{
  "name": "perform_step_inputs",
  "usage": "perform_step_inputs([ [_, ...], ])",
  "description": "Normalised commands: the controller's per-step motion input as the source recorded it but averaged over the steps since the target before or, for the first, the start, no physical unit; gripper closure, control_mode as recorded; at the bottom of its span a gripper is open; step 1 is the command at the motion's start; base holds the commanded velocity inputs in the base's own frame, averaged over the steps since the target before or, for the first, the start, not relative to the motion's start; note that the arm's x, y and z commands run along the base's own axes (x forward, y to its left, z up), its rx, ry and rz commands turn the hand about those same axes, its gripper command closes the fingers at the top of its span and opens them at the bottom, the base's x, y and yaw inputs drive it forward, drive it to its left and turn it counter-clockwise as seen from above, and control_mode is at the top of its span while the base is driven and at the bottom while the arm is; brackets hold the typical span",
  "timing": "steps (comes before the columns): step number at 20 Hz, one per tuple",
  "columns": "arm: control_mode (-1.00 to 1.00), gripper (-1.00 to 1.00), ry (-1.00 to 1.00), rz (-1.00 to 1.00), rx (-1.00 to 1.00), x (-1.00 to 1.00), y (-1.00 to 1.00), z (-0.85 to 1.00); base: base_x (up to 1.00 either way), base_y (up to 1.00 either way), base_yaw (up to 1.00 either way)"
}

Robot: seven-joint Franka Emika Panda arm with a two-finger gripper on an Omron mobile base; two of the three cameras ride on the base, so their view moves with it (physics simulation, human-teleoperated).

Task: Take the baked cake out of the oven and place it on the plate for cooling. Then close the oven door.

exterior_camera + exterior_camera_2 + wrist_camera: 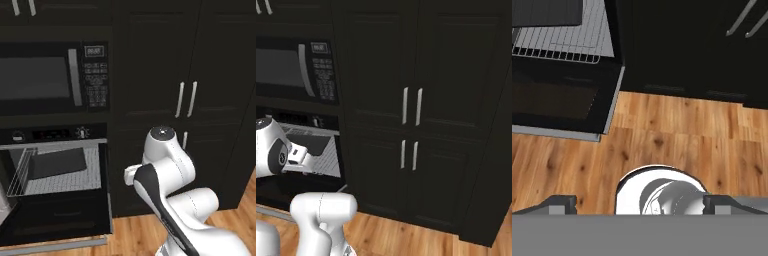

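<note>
The oven door (55,220) lies lowered, exposing the dark tray (57,162); gripper (639,204) fingers apart, empty, above floor.

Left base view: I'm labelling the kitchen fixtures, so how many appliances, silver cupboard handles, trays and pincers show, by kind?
Appliances: 2, the microwave and the oven
Silver cupboard handles: 5, such as handle
Dark tray: 1
Pincers: 0
Total: 8
</note>
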Motion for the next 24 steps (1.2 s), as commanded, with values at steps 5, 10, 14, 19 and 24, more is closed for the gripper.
perform_step_inputs([
  [5, 1.00, -1.00, 0.00, 0.00, 0.00, 0.00, 0.00, 0.00, 0.44, 0.50, -0.07],
  [10, 1.00, -1.00, 0.00, 0.00, 0.00, 0.00, 0.00, 0.00, 0.43, 0.08, -0.04],
  [14, 1.00, -1.00, 0.00, 0.00, 0.00, 0.00, 0.00, 0.00, 0.45, -0.13, -0.09],
  [19, 1.00, -1.00, 0.00, 0.00, 0.00, 0.00, 0.00, 0.00, 0.35, -0.02, -0.02],
  [24, 1.00, -1.00, 0.00, 0.00, 0.00, 0.00, 0.00, 0.00, 0.10, -0.05, 0.03],
])
